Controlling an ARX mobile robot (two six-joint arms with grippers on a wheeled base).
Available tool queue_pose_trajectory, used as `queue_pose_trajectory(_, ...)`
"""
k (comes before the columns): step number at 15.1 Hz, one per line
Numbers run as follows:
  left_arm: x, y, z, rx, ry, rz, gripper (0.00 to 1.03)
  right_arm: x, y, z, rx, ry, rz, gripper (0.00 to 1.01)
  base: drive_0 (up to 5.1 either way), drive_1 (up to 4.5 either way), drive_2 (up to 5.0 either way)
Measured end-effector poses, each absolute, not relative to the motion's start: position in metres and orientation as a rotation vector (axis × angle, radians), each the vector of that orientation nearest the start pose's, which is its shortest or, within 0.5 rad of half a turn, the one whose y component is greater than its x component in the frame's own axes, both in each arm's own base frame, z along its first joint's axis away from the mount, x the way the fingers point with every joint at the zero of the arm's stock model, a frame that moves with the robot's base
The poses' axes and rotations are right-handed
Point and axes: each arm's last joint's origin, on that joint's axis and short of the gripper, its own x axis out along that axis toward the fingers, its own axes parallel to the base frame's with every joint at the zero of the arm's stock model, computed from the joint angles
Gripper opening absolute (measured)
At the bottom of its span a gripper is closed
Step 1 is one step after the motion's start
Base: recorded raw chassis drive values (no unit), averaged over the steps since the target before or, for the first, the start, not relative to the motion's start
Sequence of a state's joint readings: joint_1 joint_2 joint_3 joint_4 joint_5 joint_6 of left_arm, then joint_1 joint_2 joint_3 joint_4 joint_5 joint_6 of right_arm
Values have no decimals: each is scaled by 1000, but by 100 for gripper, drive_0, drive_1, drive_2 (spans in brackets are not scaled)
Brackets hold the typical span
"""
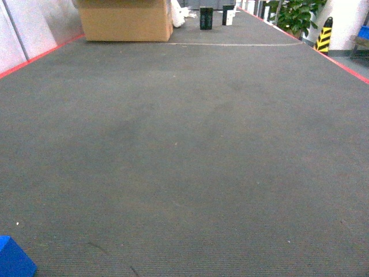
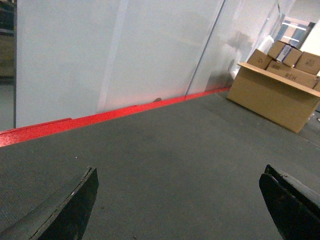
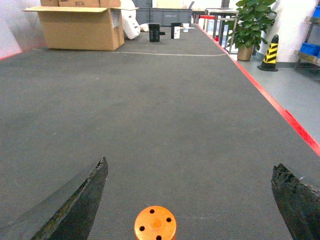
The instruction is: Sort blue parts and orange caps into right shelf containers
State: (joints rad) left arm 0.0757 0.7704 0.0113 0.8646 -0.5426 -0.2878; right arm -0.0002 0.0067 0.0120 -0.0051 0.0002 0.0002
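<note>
An orange cap (image 3: 155, 223) with four small holes in its top stands upright on the grey table at the bottom of the right wrist view. My right gripper (image 3: 189, 167) is open, its black fingers (image 3: 75, 207) spread wide to either side, and the cap sits low between them, nearer the left one, touching neither. My left gripper (image 2: 180, 170) is open over bare grey table with nothing between its fingers (image 2: 70, 207). A corner of a blue part (image 1: 12, 259) shows at the bottom left of the head view. The right shelf containers and the shelf are partly in view at the top right of the right wrist view.
An open cardboard box (image 1: 124, 20) stands at the table's far left, with two small dark objects (image 1: 206, 17) beside it. A red edge strip (image 3: 280, 112) borders the table. A potted plant (image 3: 252, 25) and a striped bollard (image 3: 270, 52) stand beyond the right edge.
</note>
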Motion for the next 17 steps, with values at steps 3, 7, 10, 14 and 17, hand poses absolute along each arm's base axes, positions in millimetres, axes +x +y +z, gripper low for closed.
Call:
queue_pose_trajectory(3, 146, 25, 168, -299, -172, 579, 98, 97, 0, 167, 0, 0, 0, 98, 0, 0, 0)
queue_pose_trajectory(7, 148, 24, 165, -297, -152, 564, 98, 97, 0, 167, 0, 0, 0, 98, 0, 0, 0)
queue_pose_trajectory(10, 147, 24, 166, -300, -153, 552, 98, 97, 0, 167, 0, 0, 0, 98, 0, 0, 0)
queue_pose_trajectory(14, 150, 25, 165, -295, -149, 499, 98, 97, 0, 167, 0, 0, 0, 98, 0, 0, 0)
queue_pose_trajectory(17, 156, 28, 160, -281, -128, 438, 98, 97, 0, 167, 0, 0, 0, 98, 0, 0, 0)
